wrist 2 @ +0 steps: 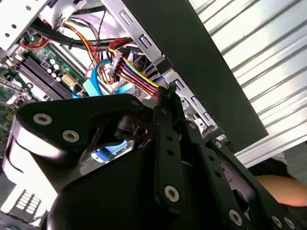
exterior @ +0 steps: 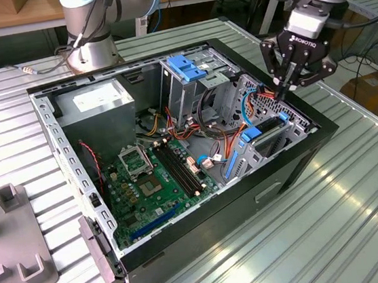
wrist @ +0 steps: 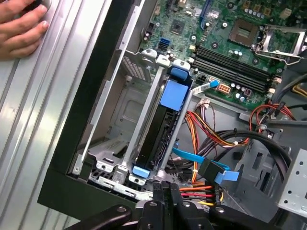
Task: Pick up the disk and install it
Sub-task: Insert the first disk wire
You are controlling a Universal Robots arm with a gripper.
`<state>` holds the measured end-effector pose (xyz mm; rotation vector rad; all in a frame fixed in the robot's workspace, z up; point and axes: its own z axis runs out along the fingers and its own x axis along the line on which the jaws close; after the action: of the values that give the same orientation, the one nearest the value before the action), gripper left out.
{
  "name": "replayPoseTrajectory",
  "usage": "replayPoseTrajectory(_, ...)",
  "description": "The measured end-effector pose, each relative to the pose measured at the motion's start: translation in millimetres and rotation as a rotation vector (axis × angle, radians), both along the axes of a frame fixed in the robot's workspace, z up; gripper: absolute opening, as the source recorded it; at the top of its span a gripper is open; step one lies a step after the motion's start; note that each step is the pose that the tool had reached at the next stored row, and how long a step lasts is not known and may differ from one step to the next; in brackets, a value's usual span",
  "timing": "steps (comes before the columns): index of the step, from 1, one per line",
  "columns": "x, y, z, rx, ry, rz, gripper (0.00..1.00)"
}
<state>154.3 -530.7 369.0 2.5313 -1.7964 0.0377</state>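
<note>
Blue-railed disk (wrist: 158, 129) sits slotted in the drive cage, centre frame; gripper (exterior: 290, 83), fingers pinched on a bundle of cables, hovers above.

Hard drive seated on edge in a computer case's drive bay.

The disk (wrist: 154, 132) stands on its edge inside a grey metal cage, near the case's front wall. In the first wrist view its dark side faces out, framed by blue plastic rails with a broad blue tab at one end. In the exterior view its blue rail ends (exterior: 251, 134) show.
</note>
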Motion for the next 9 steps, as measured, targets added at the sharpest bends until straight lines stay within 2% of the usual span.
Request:
replayPoseTrajectory(2, -0.1, 0.0, -1.5, -0.0033, -0.0001, -0.037, 0.17)
replayPoseTrajectory(4, -3.3, -0.2, -2.4, -0.0037, 0.0000, -0.051, 0.17)
replayPoseTrajectory(6, -3.4, -0.1, -2.7, -0.0040, 0.0000, -0.086, 0.17)
replayPoseTrajectory(8, -3.4, -0.1, -3.7, -0.0039, 0.0001, -0.143, 0.17)
replayPoseTrajectory(9, -3.4, -0.3, -4.3, -0.0041, 0.0001, -0.156, 0.17)
